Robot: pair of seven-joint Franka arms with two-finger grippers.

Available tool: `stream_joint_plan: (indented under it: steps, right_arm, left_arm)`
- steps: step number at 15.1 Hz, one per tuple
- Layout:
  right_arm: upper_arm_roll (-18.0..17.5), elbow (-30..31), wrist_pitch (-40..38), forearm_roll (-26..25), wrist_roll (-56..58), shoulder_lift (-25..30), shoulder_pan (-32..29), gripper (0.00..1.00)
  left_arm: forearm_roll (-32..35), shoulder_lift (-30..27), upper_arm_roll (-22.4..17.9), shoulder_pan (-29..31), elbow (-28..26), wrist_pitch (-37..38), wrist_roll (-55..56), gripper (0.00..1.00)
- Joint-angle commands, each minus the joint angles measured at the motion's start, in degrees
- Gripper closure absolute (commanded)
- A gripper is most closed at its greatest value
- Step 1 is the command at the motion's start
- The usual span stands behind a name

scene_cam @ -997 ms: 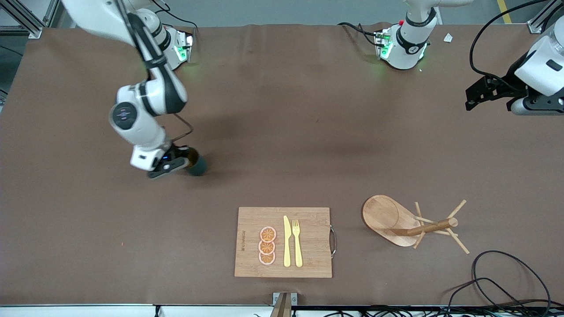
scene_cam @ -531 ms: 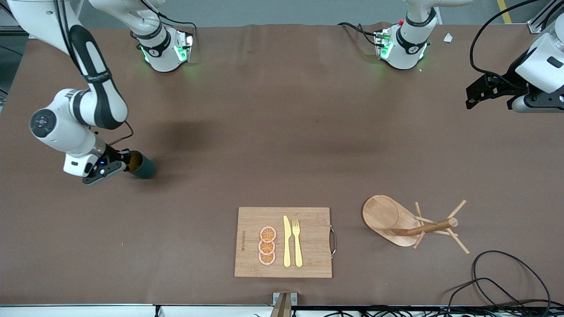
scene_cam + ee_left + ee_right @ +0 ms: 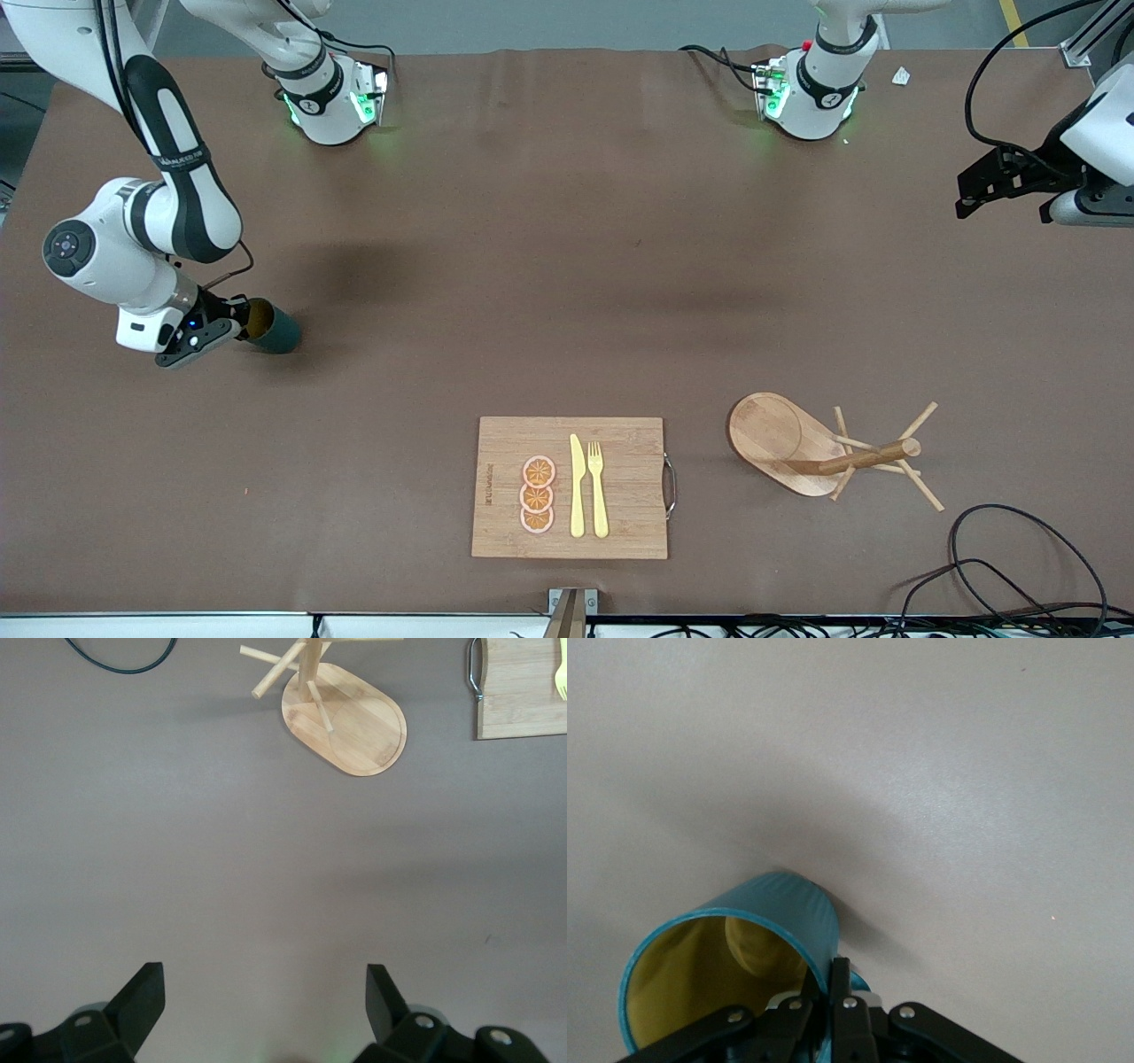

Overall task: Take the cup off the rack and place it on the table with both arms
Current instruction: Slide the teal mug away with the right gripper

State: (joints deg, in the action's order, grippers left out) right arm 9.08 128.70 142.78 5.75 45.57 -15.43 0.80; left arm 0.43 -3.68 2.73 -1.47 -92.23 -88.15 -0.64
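The brown table fills the frame. At lower right stands the rack, its pegs bare. At left of the frame the right gripper is clenched on the rim of the cup, upright at the table top. At the upper right edge the left gripper waits, fingers spread wide, holding nothing.

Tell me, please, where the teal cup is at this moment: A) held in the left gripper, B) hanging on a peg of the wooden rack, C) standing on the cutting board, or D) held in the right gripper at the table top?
D: the right gripper is shut on the rim of the cup, upright at the table top at the right arm's end, while the rack has bare pegs and the left gripper is open and holds nothing.
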Motion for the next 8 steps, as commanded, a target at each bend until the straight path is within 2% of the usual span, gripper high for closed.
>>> stream_joint_plan:
  steps: [1, 2, 3, 4, 6, 8]
  right_arm:
    - [-1.1, 0.9, 0.1, -0.5, 1.5, 0.7, -1.4, 0.92]
    - [-1.1, 0.9, 0.0, -0.5, 1.5, 0.7, -1.4, 0.71]
    - [-1.1, 0.9, 0.0, -0.4, 1.5, 0.7, -1.5, 0.25]
    - [-1.1, 0.8, 0.0, -0.4, 1.3, 0.8, -1.5, 0.01]
    - [-1.1, 0.2, -1.9, -0.2, 1.0, 1.1, -1.8, 0.00]
    - [-1.0, -3.3, -8.4, 0.1, 0.5, 2.0, -1.9, 0.00]
  left_arm:
    - [-1.0, -1.2, 0.2, 0.2, -1.0, -0.8, -0.3, 0.00]
    - [-0.8, -1.2, 0.2, 0.2, -1.0, -0.8, -0.2, 0.00]
    - [-0.6, -1.2, 0.3, 0.2, -1.0, -0.8, -0.2, 0.00]
    - [-0.5, -1.2, 0.3, 0.2, -1.0, -0.8, -0.2, 0.00]
    - [-0.4, -1.2, 0.3, 0.2, -1.1, -0.7, -0.2, 0.00]
    - [-0.5, -1.3, 0.3, 0.2, -1.0, -0.7, -0.1, 0.00]
